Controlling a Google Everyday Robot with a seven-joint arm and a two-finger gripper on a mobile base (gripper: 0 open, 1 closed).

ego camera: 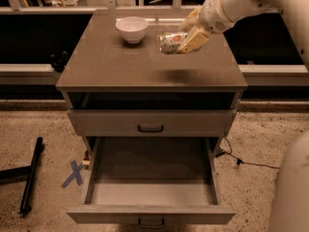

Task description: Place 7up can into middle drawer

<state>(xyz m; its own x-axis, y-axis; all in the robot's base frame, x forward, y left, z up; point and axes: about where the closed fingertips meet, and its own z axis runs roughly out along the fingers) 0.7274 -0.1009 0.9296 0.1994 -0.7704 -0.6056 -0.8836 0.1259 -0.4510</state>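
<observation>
Partway done: gripping small pale green-and-red soda can in cream hand above brown worktop; yet to lower into open wide grey drawer.

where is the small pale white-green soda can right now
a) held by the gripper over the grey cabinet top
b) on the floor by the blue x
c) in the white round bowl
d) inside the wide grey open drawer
a: the gripper is shut on the soda can, holding it on its side over the grey cabinet top, right of the white round bowl; no can lies in the wide grey open drawer.
</observation>
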